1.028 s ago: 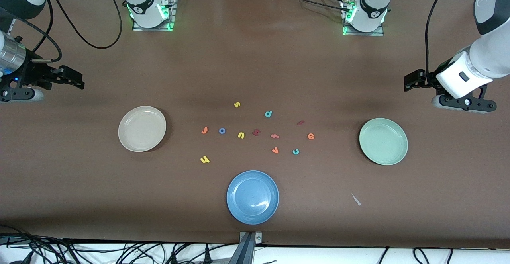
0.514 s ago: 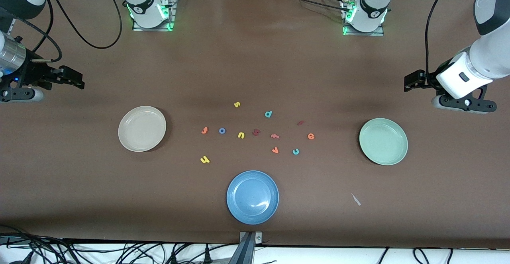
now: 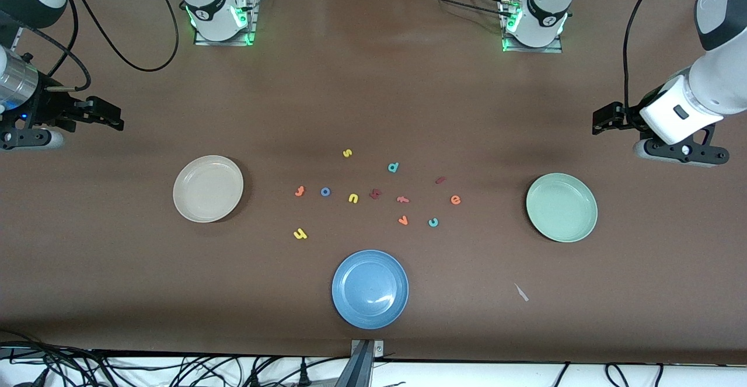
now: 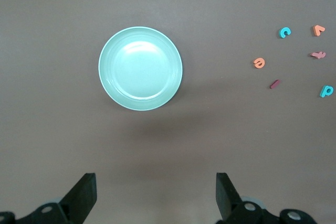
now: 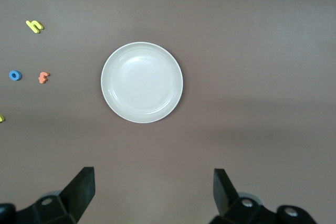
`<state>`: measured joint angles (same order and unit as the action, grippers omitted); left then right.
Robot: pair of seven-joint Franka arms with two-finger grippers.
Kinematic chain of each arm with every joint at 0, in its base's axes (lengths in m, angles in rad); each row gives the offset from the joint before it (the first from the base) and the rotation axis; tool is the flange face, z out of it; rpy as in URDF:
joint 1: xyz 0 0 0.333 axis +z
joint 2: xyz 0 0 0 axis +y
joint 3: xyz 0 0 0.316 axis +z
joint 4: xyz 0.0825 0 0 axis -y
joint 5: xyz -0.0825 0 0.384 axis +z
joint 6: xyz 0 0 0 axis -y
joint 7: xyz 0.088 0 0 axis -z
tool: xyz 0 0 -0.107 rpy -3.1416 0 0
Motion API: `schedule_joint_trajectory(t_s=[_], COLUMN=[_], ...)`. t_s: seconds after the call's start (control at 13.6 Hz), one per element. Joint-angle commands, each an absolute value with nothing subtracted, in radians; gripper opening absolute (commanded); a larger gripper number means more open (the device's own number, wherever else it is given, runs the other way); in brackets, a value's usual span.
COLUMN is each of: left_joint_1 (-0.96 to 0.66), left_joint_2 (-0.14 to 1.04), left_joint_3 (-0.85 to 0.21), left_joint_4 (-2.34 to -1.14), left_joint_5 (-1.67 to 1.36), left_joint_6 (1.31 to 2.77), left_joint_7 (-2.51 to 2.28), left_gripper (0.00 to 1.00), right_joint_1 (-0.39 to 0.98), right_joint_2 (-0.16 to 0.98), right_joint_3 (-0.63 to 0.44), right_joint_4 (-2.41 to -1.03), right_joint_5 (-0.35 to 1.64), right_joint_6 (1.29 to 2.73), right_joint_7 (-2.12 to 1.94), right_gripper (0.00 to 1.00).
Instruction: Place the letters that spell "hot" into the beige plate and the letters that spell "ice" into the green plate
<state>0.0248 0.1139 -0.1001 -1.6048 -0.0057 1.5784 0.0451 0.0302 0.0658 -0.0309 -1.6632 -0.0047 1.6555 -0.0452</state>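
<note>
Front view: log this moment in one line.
stage: start | left gripper: open | right gripper: open | beige plate: empty | green plate: empty

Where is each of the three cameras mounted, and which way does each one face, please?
Front view: high across the table, facing both arm bases; shows the left gripper, right gripper and blue plate.
Left wrist view: on the left wrist, looking down at the green plate; its open fingers show.
Right wrist view: on the right wrist, looking down at the beige plate; its open fingers show.
Shared: front and left wrist both show the green plate; front and right wrist the beige plate.
</note>
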Motion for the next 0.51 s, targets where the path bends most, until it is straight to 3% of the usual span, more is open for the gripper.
schedule_joint_trajectory(t_s=[0.0,0.44], left_joint_1=[0.034,0.018], left_joint_2=[0.124,0.156], left_joint_3=[-0.107,-0.143], left_joint_4=[-1.583,-1.64], left_joint_5=[-0.008,-0.084], left_joint_6=[1.572,1.667], left_joint_7=[0.067,0.069], left_gripper=[1.0,1.0], right_joint_1=[0.023,0.029], right_joint_2=[0.072,0.087], right_joint_3=[-0.029,-0.023], right_joint_4=[-1.644,-1.646], right_joint_5=[0.009,0.011], right_joint_6=[1.634,1.635], right_joint_7=[-0.048,-0.051], right_gripper=[1.0,1.0])
